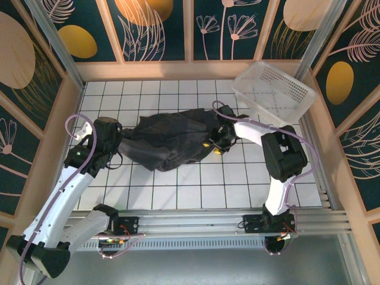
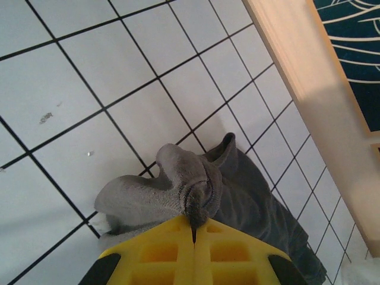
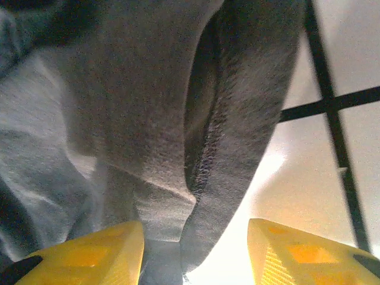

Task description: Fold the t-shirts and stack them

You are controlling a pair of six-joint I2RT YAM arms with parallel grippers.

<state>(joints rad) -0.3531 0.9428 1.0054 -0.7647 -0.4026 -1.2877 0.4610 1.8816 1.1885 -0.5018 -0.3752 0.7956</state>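
Observation:
A dark charcoal t-shirt [image 1: 172, 139] lies crumpled across the middle of the white tiled table [image 1: 237, 184]. My left gripper [image 1: 116, 141] sits at the shirt's left end. In the left wrist view its yellow jaws are pressed together on a bunched fold of the t-shirt [image 2: 190, 190]. My right gripper [image 1: 217, 142] is at the shirt's right end. In the right wrist view its yellow fingers [image 3: 107, 252] stand apart, and a hemmed edge of the t-shirt [image 3: 178, 119] hangs loose between them, nearer the left finger.
A white perforated basket [image 1: 273, 92] stands at the back right corner, tilted against the wall. Wooden walls [image 1: 50, 142] border the table on the left, back and right. A metal rail [image 1: 196, 222] runs along the near edge by the arm bases.

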